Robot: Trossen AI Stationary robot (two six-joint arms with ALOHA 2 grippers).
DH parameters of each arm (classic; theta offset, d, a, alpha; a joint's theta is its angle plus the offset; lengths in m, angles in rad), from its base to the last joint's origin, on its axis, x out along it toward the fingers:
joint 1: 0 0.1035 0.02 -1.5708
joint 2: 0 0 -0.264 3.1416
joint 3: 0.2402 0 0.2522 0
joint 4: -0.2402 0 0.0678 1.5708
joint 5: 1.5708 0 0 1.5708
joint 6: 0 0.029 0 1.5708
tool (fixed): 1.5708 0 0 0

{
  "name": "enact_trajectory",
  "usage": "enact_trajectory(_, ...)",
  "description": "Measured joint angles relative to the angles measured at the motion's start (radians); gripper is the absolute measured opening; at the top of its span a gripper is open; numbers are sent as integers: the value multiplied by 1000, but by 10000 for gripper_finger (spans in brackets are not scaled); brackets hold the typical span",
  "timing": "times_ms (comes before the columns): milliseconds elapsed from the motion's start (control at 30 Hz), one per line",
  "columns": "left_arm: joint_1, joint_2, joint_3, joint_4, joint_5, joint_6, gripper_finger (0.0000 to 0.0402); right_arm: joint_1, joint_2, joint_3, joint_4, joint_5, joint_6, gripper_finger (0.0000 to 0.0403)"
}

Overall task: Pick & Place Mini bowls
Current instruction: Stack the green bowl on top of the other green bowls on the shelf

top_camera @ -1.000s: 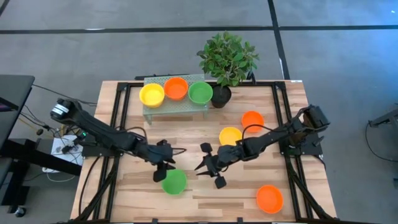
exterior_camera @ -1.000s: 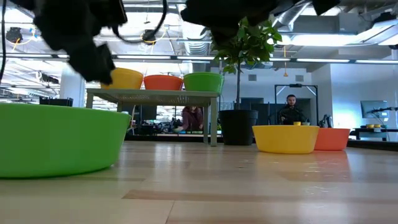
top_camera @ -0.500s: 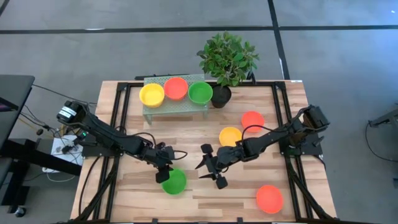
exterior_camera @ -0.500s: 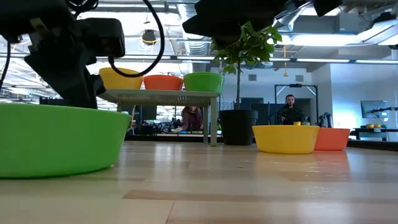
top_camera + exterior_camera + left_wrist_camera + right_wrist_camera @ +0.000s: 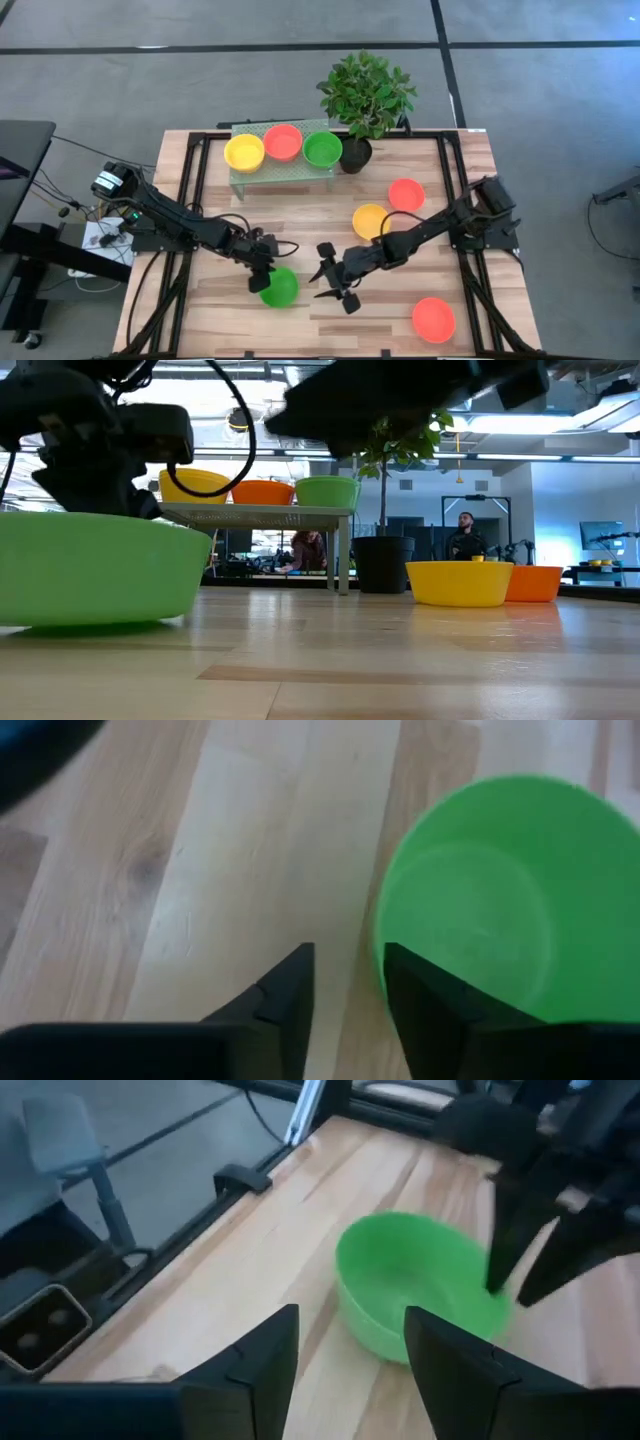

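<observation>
A green mini bowl [image 5: 282,288] is near the table's near edge, large in the low view [image 5: 95,570]. My left gripper [image 5: 262,277] is at its left rim, not yet shut on it. My right gripper [image 5: 331,281] hovers open just right of that bowl, which shows ahead of its fingers [image 5: 420,1290]. A yellow [image 5: 244,152], a red [image 5: 283,141] and a green bowl [image 5: 322,149] stand on a small raised shelf [image 5: 283,172]. A yellow bowl [image 5: 370,218] and two red ones [image 5: 406,193] [image 5: 433,318] rest on the tabletop. My left gripper straddles the green bowl's rim on the side toward the table's left [image 5: 381,935], one finger [image 5: 425,1005] inside the bowl and the other [image 5: 285,995] outside. It comes slanting down from the left. In the low view the bowl sits slightly off the wood, with shadow beneath.
A black pot with a leafy plant [image 5: 357,152] stands beside the shelf at the far edge. Black rails [image 5: 190,200] run along both sides of the table. Bare wood lies between the shelf and the green bowl. People sit in the room beyond [image 5: 466,538].
My left gripper came down onto the green bowl's left rim but has not yet closed on it; the bowl has risen a little off the table in the low view. My right gripper moved toward the near edge and left, closer to the green bowl, staying open.
</observation>
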Motion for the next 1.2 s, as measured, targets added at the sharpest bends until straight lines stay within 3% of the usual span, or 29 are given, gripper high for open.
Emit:
enact_trajectory(267,25,-5,-20,28,-38,-4,11,0,150,180,-106,5,-81,167)
enact_trajectory(433,49,-15,16,39,-77,-19,11,-9,174,297,-257,17,-152,164)
enact_trajectory(667,77,-16,43,40,-75,-26,12,-47,165,330,-349,8,-182,163)
enact_trajectory(833,130,-18,51,43,-22,-135,10,-50,170,329,-408,9,-196,153)
enact_trajectory(967,174,-18,51,43,46,-147,9,-53,170,329,-416,28,-211,134)
enact_trajectory(1200,206,-18,51,47,52,-150,11,-76,170,329,-438,39,-210,79)
